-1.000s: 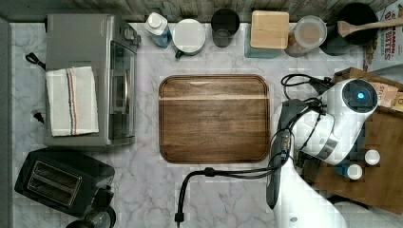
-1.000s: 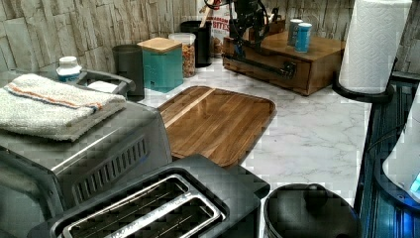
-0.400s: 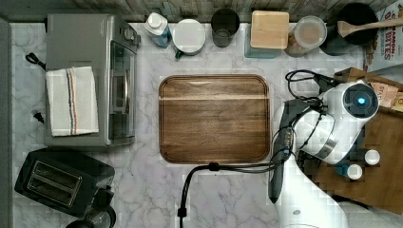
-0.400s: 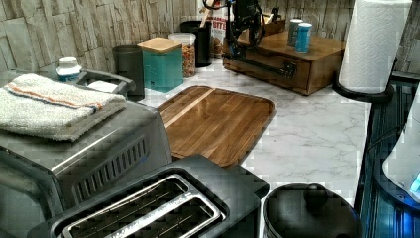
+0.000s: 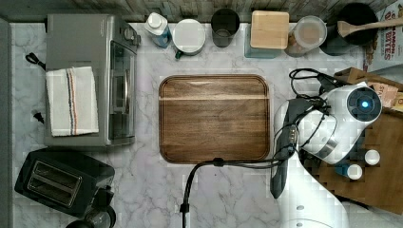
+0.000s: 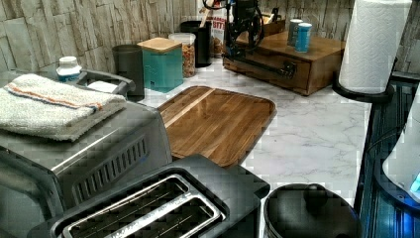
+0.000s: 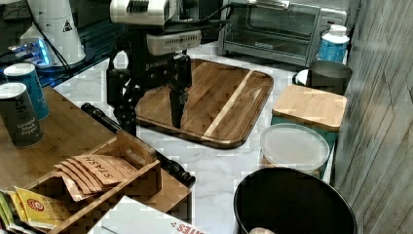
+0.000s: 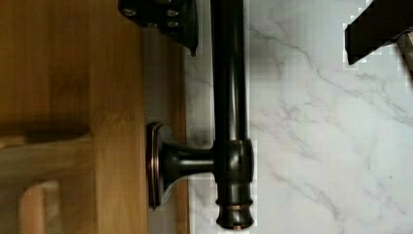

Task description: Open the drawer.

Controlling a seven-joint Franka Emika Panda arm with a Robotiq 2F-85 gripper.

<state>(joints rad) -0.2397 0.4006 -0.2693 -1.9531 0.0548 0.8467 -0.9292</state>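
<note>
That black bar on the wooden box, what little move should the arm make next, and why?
Probably lower the open fingers around the handle. In the wrist view one finger sits on the box side of the bar and the other out over the marble, so the gripper straddles it, open. The drawer looks shut in the left view; only a firm grip would let a pull work.

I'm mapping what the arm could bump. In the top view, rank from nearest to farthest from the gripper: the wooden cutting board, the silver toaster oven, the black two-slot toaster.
The gripper is at the top view's right edge, beside the wooden box.
1. Brown rounded-corner wooden cutting board: centre, next to the arm.
2. Silver toaster oven with glass door: left side.
3. Black two-slot toaster: bottom-left corner, marginally beyond the oven.
</note>
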